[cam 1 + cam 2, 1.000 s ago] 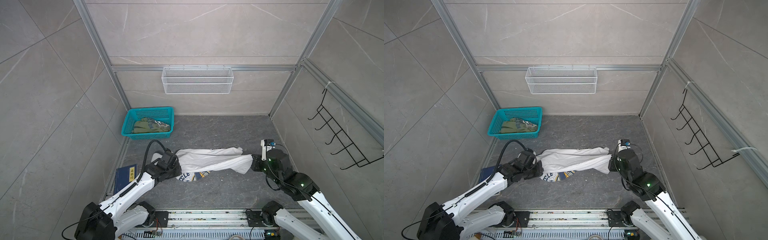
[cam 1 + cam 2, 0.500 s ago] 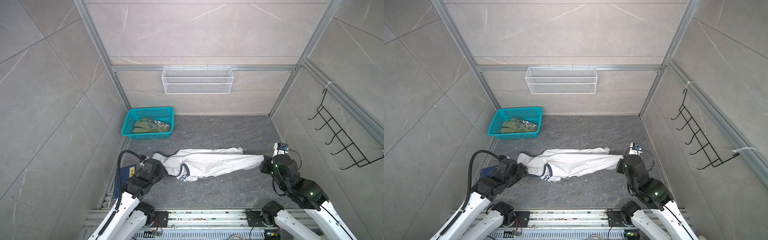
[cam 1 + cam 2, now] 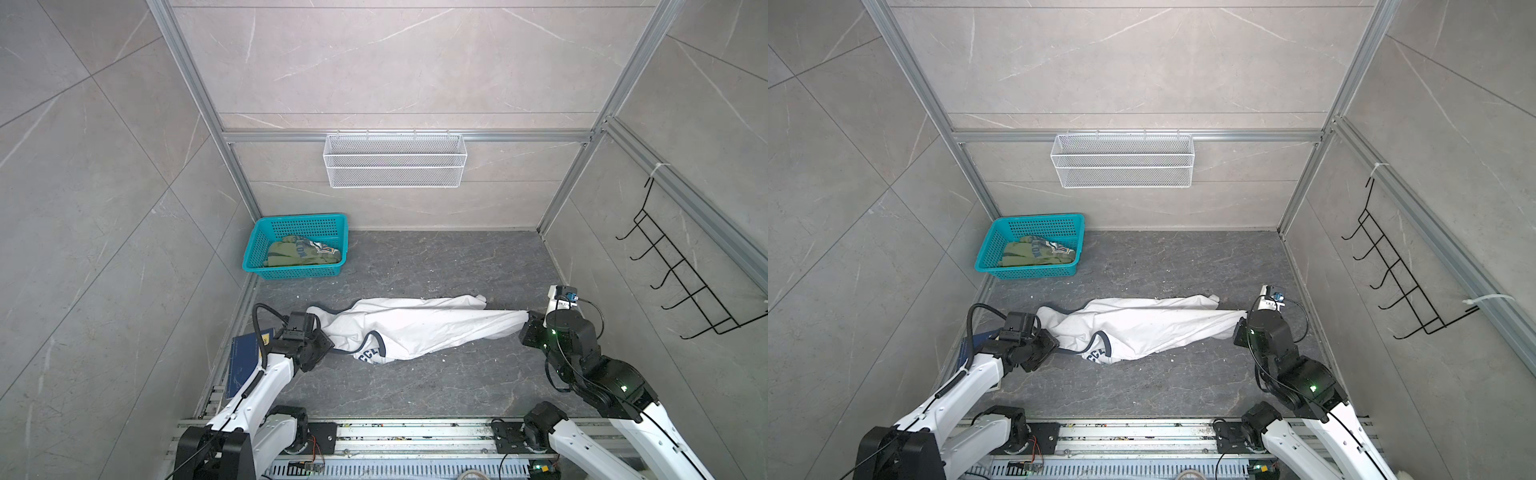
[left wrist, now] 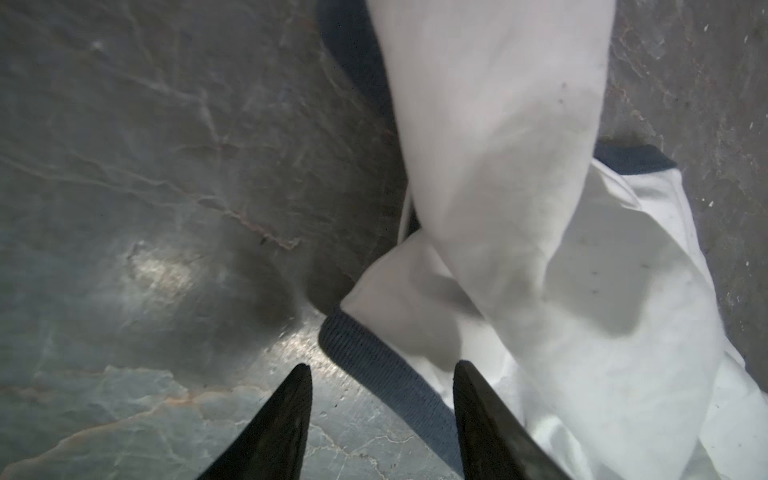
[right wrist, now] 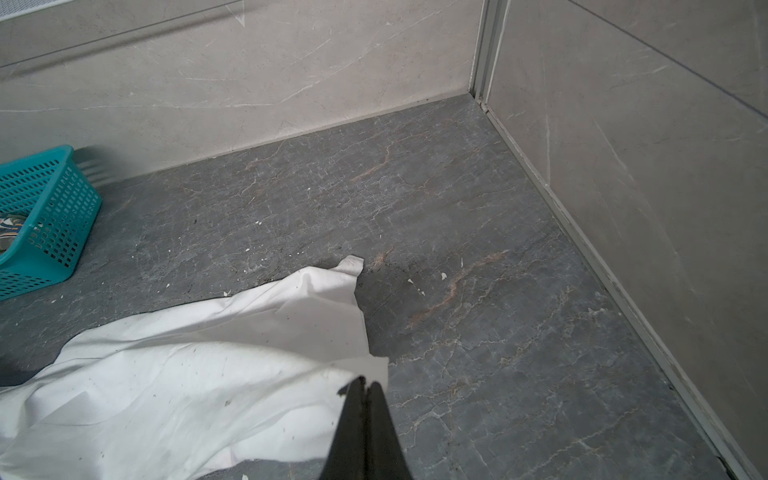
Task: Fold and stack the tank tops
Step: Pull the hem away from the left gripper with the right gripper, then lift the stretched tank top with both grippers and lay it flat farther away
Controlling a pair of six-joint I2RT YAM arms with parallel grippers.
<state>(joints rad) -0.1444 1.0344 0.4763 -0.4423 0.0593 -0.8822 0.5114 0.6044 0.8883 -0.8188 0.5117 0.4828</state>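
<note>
**White top stretched lengthwise between your tools, with only the right end gripped**

**Top views.** In both top views the white tank top [image 3: 415, 328] lies bunched in a long roll across the front half of the surface [image 3: 415, 386]. Its long axis runs from the left edge toward the right edge. Your right tool [image 3: 528, 326] meets the end near the right edge. Your left tool [image 3: 323, 348] sits at the opposite end, near the left edge, so each arm is closest to its own end. The olive tank top [image 3: 299, 255] is crumpled in the teal basket [image 3: 291, 272] at the back left corner, well apart from both arms. A dark blue book [image 3: 245, 357] lies by the left edge, partly under your left arm.

**Left wrist view.** The left tool's jaws stand spread. The ribbed navy trim [image 4: 386, 374] lies on the surface and crosses the gap between them. The white cloth leads straight away ahead of the tool. Neither jaw looks pressed onto the trim.

**Right wrist view.** The right tool's jaws are pressed together, pinching a corner of the white top's hem. The cloth trails from there back along the surface toward the basket side.

**What the next move depends on.** The trim already lies in line between your left jaws, so closing there should catch it. You would then hold both ends of the long axis, ready to spread the top flat.
</note>
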